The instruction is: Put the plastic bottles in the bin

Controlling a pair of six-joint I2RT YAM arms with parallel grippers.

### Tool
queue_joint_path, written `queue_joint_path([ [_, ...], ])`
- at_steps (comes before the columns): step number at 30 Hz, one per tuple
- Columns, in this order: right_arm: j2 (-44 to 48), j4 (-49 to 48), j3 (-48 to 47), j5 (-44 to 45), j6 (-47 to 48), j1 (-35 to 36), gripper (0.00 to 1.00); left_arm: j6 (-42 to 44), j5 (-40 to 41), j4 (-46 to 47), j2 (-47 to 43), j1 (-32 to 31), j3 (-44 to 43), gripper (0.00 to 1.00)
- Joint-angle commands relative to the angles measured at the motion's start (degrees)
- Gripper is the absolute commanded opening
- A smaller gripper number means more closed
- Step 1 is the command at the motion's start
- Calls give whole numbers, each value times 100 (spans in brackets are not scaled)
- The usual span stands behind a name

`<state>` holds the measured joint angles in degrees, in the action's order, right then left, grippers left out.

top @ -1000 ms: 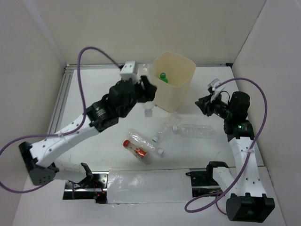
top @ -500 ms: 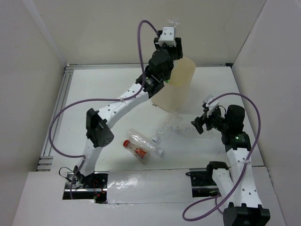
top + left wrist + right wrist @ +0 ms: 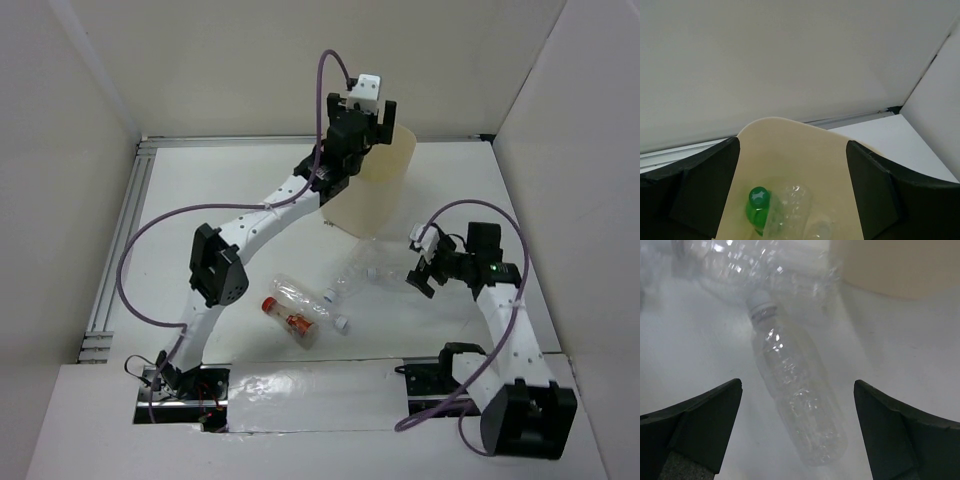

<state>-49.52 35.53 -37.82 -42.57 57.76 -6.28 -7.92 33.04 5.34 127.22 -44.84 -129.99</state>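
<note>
Cream bin (image 3: 378,200) sits under the spread left pincer (image 3: 792,165); spread right pincer (image 3: 797,387) hangs over a clear bottle (image 3: 805,425).

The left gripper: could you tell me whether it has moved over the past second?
Yes. The left gripper has swung from the bin's left side to above its rim, nearer the back wall.

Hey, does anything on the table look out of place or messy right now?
No spill shows. On the table, in front of the bin, a red-capped bottle and several clear bottles lie on their sides, and some look crumpled. A green bottle is already inside the bin.
</note>
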Motion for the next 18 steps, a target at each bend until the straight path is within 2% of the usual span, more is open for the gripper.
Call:
queue_joint_path([
  [1, -856, 919, -207, -156, 1824, -22, 99, -95, -481, 126, -969, 2, 131, 100],
  [3, -1513, 1192, -313, -155, 2508, -22, 99, -95, -482, -94, -1619, -103, 638, 100],
  [5, -1876, 1264, -384, -155, 2661, -22, 98, -165, -482, -577, -2198, -157, 1210, 100],
  [6, -2130, 1142, -384, -34, 2662, -22, 98, -401, -256, -726, -2897, -331, 1596, 100],
  [7, -2219, 792, -384, 46, 2662, 39, 97, -586, -158, -919, -3270, -385, 2461, 100],
  [9, -2334, 361, -252, 387, 2522, 127, 97, -1121, 244, -1560, -4017, -464, 3397, 100],
  [10, -2430, 158, -200, 529, 2373, 241, 97, -1768, 317, -1754, -4812, -534, 4420, 100],
  [12, -2562, -168, -120, 853, 2372, 294, 95, -2796, 379, -2245, -5581, -604, 5427, 100],
  [13, -2693, -221, -120, 942, 2372, 373, 94, -3150, 449, -2448, -5916, -605, 6241, 100],
  [14, -2747, -222, -59, 995, 2372, 373, 94, -3537, 449, -2711, -6450, -605, 6580, 100],
  [15, -2748, -222, -58, 996, 2372, 374, 89, -3984, 449, -3027, -6664, -605, 6862, 100],
  [16, -2808, -170, -58, 1074, 2485, 426, 84, -4859, 388, -3613, -6849, -605, 7134, 100],
  [18, -2809, 172, -128, 1075, 2591, 426, 69, -5646, 195, -4013, -7253, -666, 7794, 100],
])
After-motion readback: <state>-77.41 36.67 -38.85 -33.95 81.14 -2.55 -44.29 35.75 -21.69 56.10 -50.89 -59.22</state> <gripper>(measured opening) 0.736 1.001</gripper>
